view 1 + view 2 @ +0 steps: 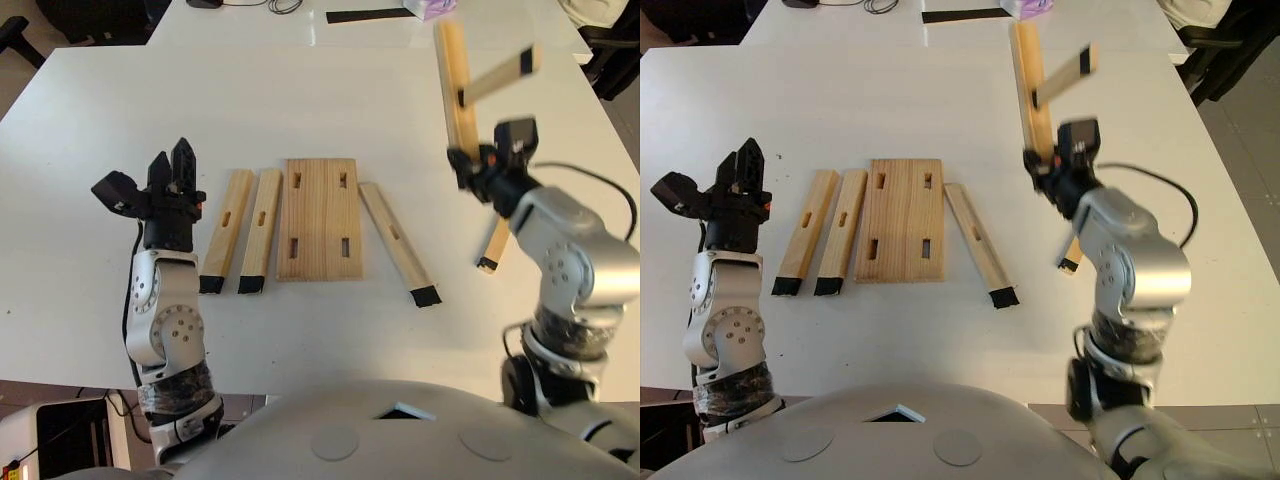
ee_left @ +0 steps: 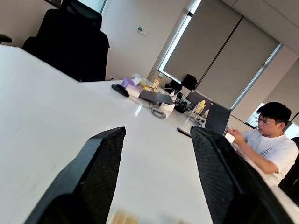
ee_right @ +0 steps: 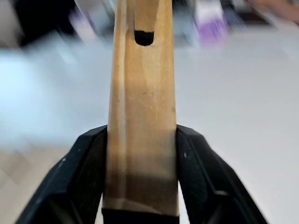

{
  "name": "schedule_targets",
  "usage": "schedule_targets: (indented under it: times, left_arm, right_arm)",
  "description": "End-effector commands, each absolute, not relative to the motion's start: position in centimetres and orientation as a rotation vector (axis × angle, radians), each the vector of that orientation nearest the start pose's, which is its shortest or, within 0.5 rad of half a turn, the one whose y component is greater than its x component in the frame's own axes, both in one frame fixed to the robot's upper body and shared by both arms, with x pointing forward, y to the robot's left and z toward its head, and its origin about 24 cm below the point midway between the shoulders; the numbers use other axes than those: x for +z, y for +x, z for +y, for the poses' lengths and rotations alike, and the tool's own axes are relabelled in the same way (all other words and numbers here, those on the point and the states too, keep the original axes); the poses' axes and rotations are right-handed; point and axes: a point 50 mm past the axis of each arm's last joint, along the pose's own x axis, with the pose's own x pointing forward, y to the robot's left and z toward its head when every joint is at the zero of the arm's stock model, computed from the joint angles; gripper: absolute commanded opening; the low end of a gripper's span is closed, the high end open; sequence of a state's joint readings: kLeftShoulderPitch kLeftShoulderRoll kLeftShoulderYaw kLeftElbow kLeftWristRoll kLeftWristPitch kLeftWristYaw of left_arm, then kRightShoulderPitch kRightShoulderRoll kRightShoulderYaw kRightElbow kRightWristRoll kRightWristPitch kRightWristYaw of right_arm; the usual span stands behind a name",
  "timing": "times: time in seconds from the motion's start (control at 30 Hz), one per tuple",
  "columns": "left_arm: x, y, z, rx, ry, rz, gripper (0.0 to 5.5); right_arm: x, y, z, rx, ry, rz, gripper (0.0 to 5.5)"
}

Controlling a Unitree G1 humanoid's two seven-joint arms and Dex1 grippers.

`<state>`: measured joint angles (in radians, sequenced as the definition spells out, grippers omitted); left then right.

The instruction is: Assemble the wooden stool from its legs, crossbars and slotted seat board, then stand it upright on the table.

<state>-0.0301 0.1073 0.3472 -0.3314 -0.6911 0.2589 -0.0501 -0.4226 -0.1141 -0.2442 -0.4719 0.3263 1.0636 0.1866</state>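
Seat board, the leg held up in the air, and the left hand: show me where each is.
seat board (image 1: 318,218), left eye view, bare wood between its slots.
held leg (image 3: 142,93), right wrist view, flat face near the slot.
left hand (image 1: 172,162), left eye view, midway between fingertips.

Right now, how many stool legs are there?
4: two legs left of the seat board, one right of it, one upright in the right gripper. A half-hidden stick behind that arm might be another.

Left hand (image 1: 172,158) raised, fingers apart; right hand (image 1: 466,157) lifted, clamped on leg (image 1: 455,85)
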Motion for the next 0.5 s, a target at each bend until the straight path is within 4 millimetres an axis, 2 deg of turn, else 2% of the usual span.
schedule_targets:
  times: [0.03,0.13,0.2,0.3,0.4,0.5]
  left_arm:
    - [16.4,29.2,19.6,-0.148,-0.56,-0.278,2.59]
    - [19.6,29.6,16.7,-0.414,-0.643,-0.337,2.59]
    - [21.2,29.5,15.2,-0.578,-0.682,-0.338,2.86]
    - [23.0,29.1,13.3,-0.826,-0.699,-0.288,3.36]
    - [24.2,28.1,13.3,-1.004,-0.667,-0.25,3.57]
    - [25.1,27.0,13.6,-1.131,-0.623,-0.252,3.57]
  right_arm:
    - [20.0,31.4,-15.4,0.454,0.322,-0.085,2.06]
    - [20.9,31.7,-14.8,0.638,0.415,-0.147,2.06]
    - [21.0,30.8,-14.6,0.753,0.448,-0.175,2.06]
    - [21.0,28.9,-15.5,0.87,0.468,-0.196,2.06]
    - [21.8,27.7,-16.1,1.051,0.435,-0.191,2.06]
    - [22.9,27.7,-16.4,1.177,0.387,-0.176,2.06]
